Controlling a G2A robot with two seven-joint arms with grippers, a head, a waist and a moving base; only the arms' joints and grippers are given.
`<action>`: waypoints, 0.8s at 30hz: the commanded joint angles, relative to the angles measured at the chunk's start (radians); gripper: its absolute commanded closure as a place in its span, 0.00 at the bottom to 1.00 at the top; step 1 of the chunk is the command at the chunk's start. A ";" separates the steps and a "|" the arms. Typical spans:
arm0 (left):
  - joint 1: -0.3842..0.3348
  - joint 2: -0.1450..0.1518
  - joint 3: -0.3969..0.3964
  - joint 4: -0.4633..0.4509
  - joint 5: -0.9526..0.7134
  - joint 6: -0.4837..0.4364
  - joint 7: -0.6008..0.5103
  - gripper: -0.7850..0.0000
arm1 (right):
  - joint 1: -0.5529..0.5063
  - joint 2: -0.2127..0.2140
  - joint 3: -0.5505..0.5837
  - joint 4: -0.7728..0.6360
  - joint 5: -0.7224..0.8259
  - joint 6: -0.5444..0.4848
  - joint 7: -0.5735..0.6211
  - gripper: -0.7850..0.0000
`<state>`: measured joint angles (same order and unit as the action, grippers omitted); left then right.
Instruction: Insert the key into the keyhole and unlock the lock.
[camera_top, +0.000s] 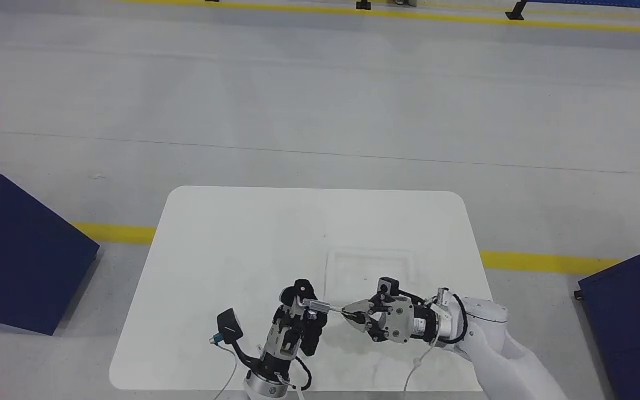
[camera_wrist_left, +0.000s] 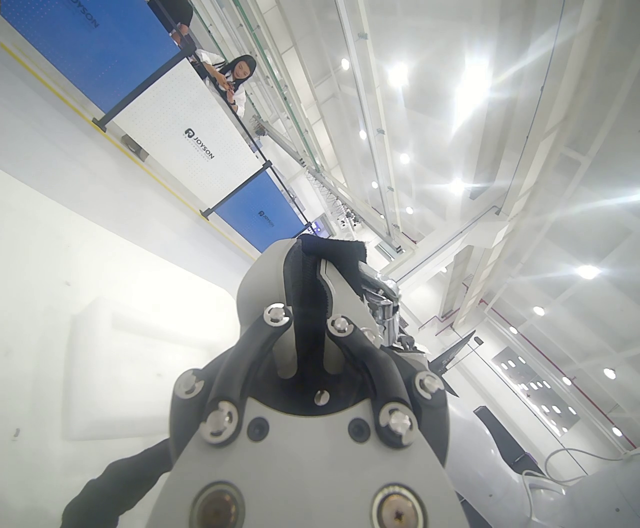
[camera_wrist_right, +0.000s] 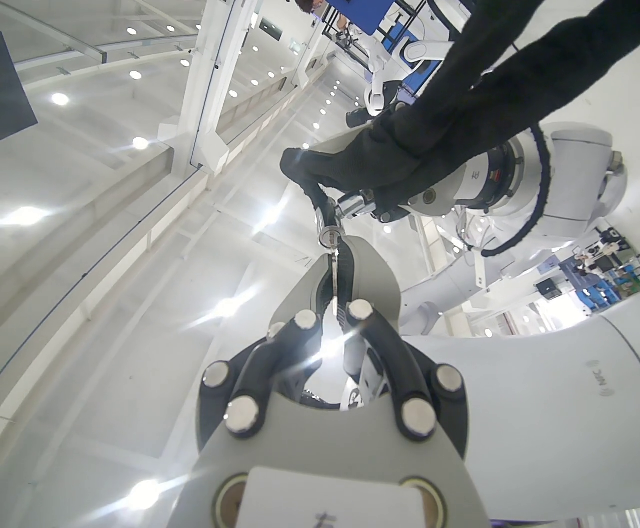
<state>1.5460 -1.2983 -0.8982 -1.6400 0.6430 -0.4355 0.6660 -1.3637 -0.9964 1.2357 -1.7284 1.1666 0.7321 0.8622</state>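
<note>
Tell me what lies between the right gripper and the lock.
The key, clamped in the right gripper, spans that stretch, its tip meeting the lock at the keyhole; the right wrist view shows it.

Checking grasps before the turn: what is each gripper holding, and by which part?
Right gripper pinches the key by its head, blade at the keyhole. Left gripper clamps the lock by its black fabric sleeve, keyhole end free.

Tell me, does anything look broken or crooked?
Nothing stands out. The left end effector grips the shiny silver metal lock, and the right end effector holds the flat silver key straight at its keyhole.
</note>
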 joint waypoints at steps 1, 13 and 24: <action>0.000 0.000 0.000 0.000 0.000 0.000 0.000 1.00 | 0.004 0.000 -0.002 0.006 0.019 0.025 -0.001 1.00; 0.000 0.000 0.000 0.000 0.000 0.000 0.000 1.00 | 0.025 0.000 -0.006 0.019 0.073 0.091 -0.008 1.00; 0.000 0.000 0.000 0.000 0.000 0.000 0.000 1.00 | 0.017 -0.004 -0.005 0.030 0.166 0.140 -0.072 1.00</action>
<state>1.5460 -1.2983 -0.8982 -1.6400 0.6430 -0.4354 0.6660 -1.3479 -1.0004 1.2285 -1.7001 1.3110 0.8573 0.8037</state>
